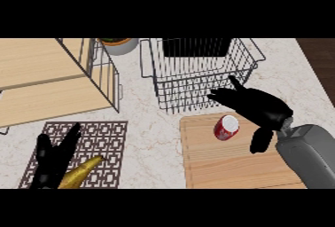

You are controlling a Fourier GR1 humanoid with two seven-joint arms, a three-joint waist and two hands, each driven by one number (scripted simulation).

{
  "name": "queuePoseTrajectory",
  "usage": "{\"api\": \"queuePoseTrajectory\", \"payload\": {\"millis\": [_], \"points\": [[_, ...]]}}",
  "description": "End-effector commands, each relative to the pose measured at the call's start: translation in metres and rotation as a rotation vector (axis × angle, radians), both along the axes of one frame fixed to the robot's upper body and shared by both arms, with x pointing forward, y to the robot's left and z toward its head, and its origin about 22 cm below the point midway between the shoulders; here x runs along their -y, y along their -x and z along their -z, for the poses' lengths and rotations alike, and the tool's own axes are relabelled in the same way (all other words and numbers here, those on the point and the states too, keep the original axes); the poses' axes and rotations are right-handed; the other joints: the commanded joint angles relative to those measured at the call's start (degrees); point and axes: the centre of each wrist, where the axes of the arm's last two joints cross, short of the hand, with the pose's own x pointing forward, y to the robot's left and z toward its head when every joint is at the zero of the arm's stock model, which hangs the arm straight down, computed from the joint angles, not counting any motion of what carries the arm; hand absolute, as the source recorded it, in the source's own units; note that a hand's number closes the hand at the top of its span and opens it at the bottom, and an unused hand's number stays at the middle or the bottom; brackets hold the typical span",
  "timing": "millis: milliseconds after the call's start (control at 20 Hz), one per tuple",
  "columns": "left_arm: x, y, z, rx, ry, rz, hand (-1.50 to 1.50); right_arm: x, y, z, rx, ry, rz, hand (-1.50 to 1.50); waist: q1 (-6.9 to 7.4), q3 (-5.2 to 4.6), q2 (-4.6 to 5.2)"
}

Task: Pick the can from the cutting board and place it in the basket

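Although the right hand (258, 108) hovers over the far edge of the cutting board (222, 166), nothing of the task looks done yet: the can (226, 127) lies on the board, just below and to the left of that hand's fingers (221, 95) and across from its thumb (260, 141), with nothing curled round it. Those fingers are spread and straight, their tips reaching over the near rim of the wire basket (196, 107), which stands just beyond them and holds no can. Whether the palm touches the can I cannot tell; it looks apart. By my judgement the grasp comes first of what is left, then the lift and the short carry past the fingertips into the basket. The left hand (52, 155) rests open, fingers up, at the lower left over a patterned mat (108, 133), with a banana (82, 172) just beside its fingers.
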Motion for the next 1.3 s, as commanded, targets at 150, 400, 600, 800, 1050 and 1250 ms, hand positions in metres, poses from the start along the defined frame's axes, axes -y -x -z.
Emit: {"api": "queuePoseTrajectory", "payload": {"millis": [150,400,600,800,1050,1250], "points": [[0.002,-0.01,-0.001,-0.048,0.012,-0.012,0.0,-0.025,-0.005,0.029,-0.042,0.084,-0.006,-1.5,0.08,-0.43,0.86],[0.004,0.011,0.013,-0.044,0.007,-0.008,0.0,-0.016,0.004,0.033,-0.06,0.146,0.016,-1.5,-0.16,-0.45,0.73],[0.004,0.003,0.012,-0.052,-0.011,0.003,0.0,-0.009,-0.011,0.054,-0.072,0.141,0.031,-1.5,0.12,-0.43,0.9],[0.018,0.018,0.019,-0.043,0.016,-0.015,0.0,-0.015,-0.002,0.067,-0.065,0.112,0.002,-1.5,0.01,-0.43,0.79],[0.002,0.002,0.018,-0.059,0.015,-0.016,0.0,-0.019,-0.017,0.06,-0.075,0.125,0.017,-1.5,-0.06,-0.45,0.83],[-0.012,0.003,0.008,-0.034,0.001,-0.012,0.0,-0.011,-0.014,0.075,-0.051,0.151,0.008,1.5,0.0,-0.44,0.81]]}}
